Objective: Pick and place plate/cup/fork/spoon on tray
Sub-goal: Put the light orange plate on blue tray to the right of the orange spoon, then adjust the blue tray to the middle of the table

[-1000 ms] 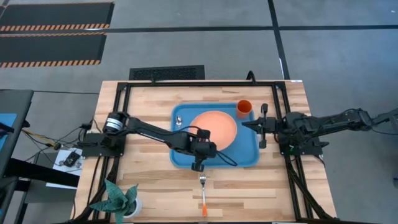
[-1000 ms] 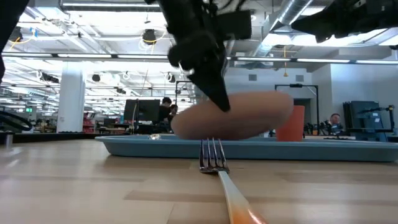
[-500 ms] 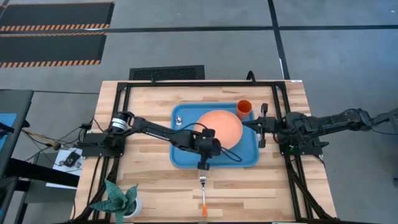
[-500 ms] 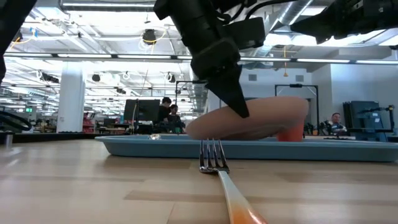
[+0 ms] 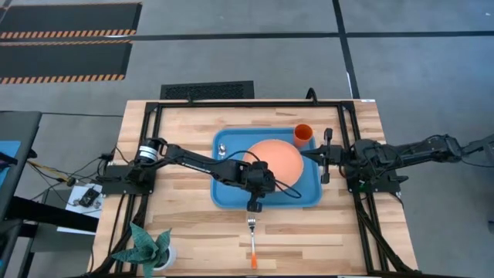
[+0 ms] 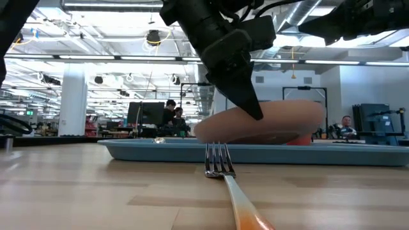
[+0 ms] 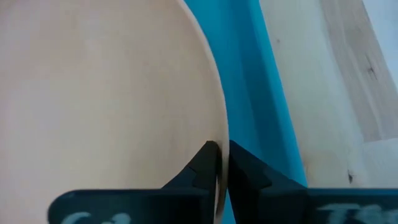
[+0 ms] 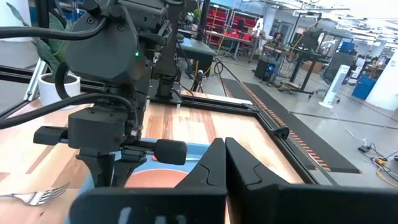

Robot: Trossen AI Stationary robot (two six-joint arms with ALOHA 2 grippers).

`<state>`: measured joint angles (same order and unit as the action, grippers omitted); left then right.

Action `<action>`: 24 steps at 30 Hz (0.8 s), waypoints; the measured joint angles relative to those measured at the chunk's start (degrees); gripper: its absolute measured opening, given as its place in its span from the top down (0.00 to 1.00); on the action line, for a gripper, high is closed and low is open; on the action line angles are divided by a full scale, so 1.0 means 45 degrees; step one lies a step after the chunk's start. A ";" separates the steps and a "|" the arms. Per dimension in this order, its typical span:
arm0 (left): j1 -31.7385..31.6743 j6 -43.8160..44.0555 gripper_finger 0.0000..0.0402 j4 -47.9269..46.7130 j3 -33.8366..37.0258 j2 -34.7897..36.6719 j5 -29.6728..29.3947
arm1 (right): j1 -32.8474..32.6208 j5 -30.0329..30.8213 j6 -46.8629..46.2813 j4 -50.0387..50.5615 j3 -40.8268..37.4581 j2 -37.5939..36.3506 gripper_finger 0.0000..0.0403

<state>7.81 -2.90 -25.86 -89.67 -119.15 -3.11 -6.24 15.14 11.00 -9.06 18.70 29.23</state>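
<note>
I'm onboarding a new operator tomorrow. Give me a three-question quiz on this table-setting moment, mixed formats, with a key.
1. True or false: the fork already lies on the tray.
2. The left gripper is shut on which item? A) cup B) plate C) spoon
3. Fill in: the cup stands in the tray's far ____ corner, seen from above.

Key:
1. False; it lies on the wooden table, in front of the tray.
2. B; its fingers pinch the rim of the plate, above the tray.
3. Right. The right gripper waits shut beside the tray.
</note>
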 joint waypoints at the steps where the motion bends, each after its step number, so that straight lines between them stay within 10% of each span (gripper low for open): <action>1: 0.0000 0.0085 0.95 -0.0001 0.0001 0.0000 0.0039 | 0.0000 0.0000 0.0000 0.0000 0.0000 0.0000 0.98; 24: -0.0781 0.0085 0.99 -0.0347 0.0141 0.0000 0.0179 | 0.0000 -0.0010 0.0005 0.0015 0.0000 0.0000 0.98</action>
<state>4.30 -2.52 -27.43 -89.04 -119.15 -2.31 -6.24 15.09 11.03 -8.99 18.70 29.23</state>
